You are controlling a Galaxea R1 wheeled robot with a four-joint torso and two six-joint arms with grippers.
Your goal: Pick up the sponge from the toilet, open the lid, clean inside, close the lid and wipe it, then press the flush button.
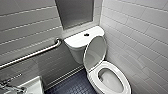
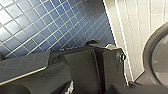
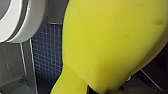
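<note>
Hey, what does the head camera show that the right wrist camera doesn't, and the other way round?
Head view: the raised lid, the flush button on the tank top, a metal grab bar and a basin corner. Right wrist view: the yellow sponge, very close up. Both: the toilet with its white rim, and the dark blue tiled floor.

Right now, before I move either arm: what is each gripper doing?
Left gripper: cannot be told.
Right gripper: closed, holding the sponge.
</note>
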